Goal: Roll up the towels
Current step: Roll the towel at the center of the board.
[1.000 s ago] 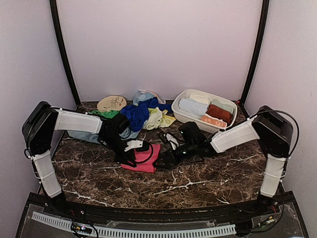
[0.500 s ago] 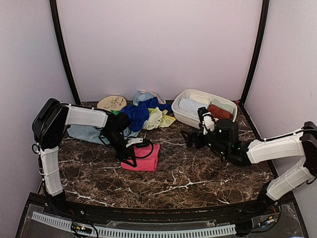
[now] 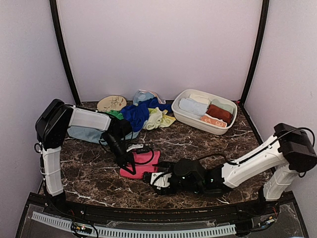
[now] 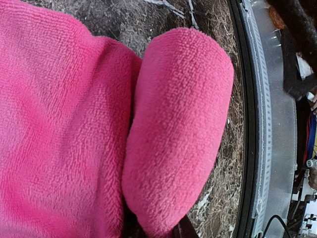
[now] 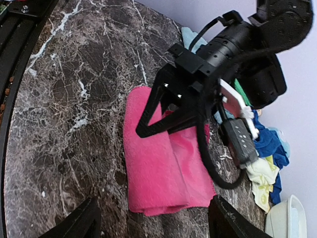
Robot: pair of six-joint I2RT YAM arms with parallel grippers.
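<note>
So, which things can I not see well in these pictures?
- Left tool fingertips: left wrist view, hidden by a fold of the pink towel.
- Right tool: right wrist view, its fingers cut off by the bottom edge.
- Basin: right wrist view, cut off by the corner.
- Pale blue towel: top view, partly under the left arm.
- Towel pile: top view, cloths overlap; their number is unclear.

No legible text, label, brand, number or sign is found in any view. The pattern on the tan disc (image 3: 112, 103), upper left of the top view, cannot be resolved into characters. No characters can be made out on the white tag (image 5: 233, 101), right of centre in the right wrist view.
</note>
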